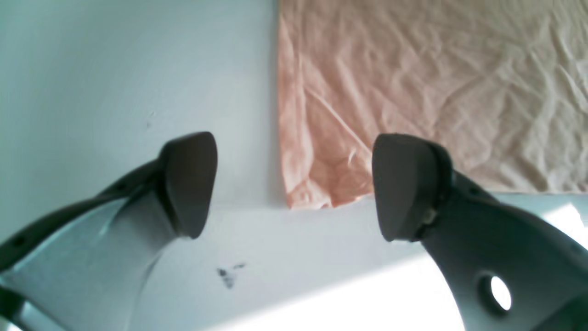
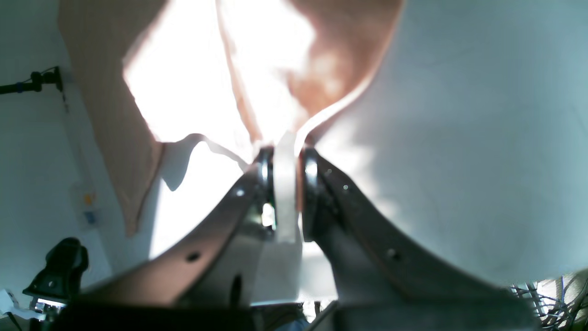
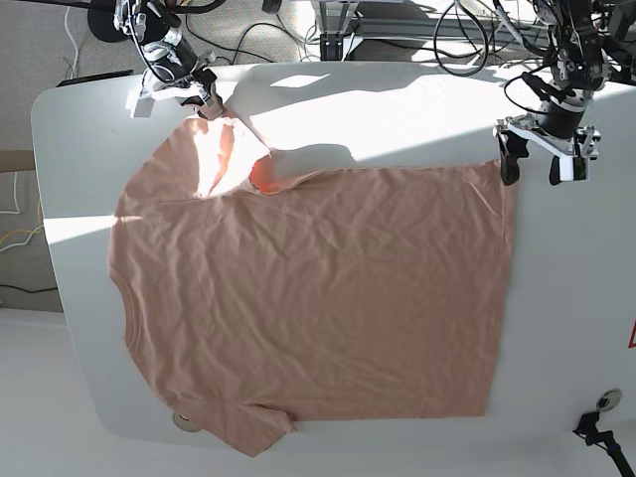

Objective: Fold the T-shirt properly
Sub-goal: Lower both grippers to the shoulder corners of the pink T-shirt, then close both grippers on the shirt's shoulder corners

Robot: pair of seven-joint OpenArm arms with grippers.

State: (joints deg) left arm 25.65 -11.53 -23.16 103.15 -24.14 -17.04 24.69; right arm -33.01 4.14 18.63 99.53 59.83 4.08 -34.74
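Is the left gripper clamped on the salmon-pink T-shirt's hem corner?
No: the left gripper stands open above the salmon-pink cotton T-shirt, whose corner lies flat between the fingers.

It looked like a robotics lab or test room. A bare white surface (image 3: 556,298) with rounded corners stood on grey flooring, black cables (image 3: 397,30) trailed loose behind it, and two robot arms were mounted at its far corners, sunlight falling across it.

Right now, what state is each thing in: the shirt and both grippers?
T-shirt: spread flat and wrinkled on the table, one sleeve lifted.
Left gripper: open, empty, over the shirt's hem corner.
Right gripper: shut on the lifted sleeve.
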